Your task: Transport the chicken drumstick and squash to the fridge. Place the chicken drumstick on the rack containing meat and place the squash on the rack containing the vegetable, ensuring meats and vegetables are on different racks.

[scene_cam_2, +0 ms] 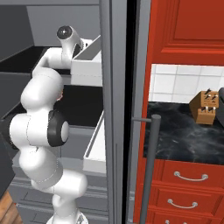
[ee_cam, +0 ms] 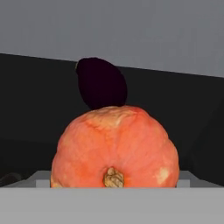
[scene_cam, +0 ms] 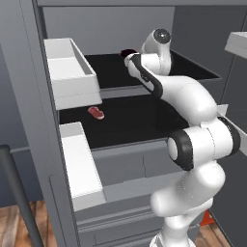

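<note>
**Squash at the upper rack, jaws wide around it**

The arm reaches deep into the open fridge point(scene_cam: 34, 96), its hand at the level of the upper black shelf, the rack containing the vegetable point(scene_cam: 108, 70). In the hand view the squash point(ee_cam: 114, 148) sits right in front of the camera at 6 o'clock, orange-red with its stem scar facing out. The dark purple vegetable point(ee_cam: 101, 83) lies just behind it at 12 o'clock on the same black shelf. The gripper's jaws stand about as wide as they go; the fingertips are hidden, so whether the squash is clasped between them or already resting free on the shelf cannot be told. In the left base view the lower shelf, the rack containing meat point(scene_cam: 130, 123), carries the pinkish-red meat piece point(scene_cam: 96, 113) at about 9 o'clock from the arm's elbow.

Risks from here, as a judgement: the squash is round, so if it is let go while off the shelf it may roll forward over the shelf's front edge. Pushing further in could knock it into the purple vegetable. Drawing the hand back carelessly could drag the squash along, or catch the wrist on the white door bin point(scene_cam: 70, 72) beside it.
</note>
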Motion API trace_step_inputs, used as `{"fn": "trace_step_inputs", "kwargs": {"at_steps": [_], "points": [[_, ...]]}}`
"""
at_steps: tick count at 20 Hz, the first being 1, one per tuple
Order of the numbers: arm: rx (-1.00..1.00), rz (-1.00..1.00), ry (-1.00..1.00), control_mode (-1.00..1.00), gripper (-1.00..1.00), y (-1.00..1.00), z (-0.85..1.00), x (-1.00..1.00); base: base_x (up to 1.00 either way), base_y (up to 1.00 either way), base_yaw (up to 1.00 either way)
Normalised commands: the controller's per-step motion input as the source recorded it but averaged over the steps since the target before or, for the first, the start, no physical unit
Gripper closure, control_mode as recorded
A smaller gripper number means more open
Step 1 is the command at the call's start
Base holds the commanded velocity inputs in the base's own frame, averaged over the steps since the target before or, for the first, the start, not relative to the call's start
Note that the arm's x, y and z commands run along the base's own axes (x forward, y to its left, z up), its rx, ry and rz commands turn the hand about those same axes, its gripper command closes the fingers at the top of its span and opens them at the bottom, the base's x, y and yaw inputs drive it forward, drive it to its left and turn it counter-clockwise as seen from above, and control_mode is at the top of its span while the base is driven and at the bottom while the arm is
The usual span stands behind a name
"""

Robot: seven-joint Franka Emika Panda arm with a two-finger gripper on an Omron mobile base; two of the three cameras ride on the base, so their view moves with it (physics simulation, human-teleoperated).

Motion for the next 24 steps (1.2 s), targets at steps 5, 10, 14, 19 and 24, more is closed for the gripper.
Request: {"fn": "trace_step_inputs", "kwargs": {"at_steps": [5, 10, 14, 19, 24], "points": [[0.0, 0.0, 0.0, -1.0, 1.0, 0.0, -0.36, 0.0, 0.0, 0.0, 0.0], [0.0, -0.01, 0.06, -1.0, 1.0, 0.0, -0.5, -0.15, 0.0, 0.0, 0.0], [0.0, -0.02, 0.1, -1.0, 1.0, 0.0, -0.49, -0.48, 0.0, 0.0, 0.0], [0.0, -0.01, 0.06, -1.0, -1.0, 0.0, -0.42, -0.53, 0.0, 0.0, 0.0], [0.0, 0.0, -0.22, -1.0, -1.0, 0.0, -0.03, -0.75, 0.0, 0.0, 0.0]]}}
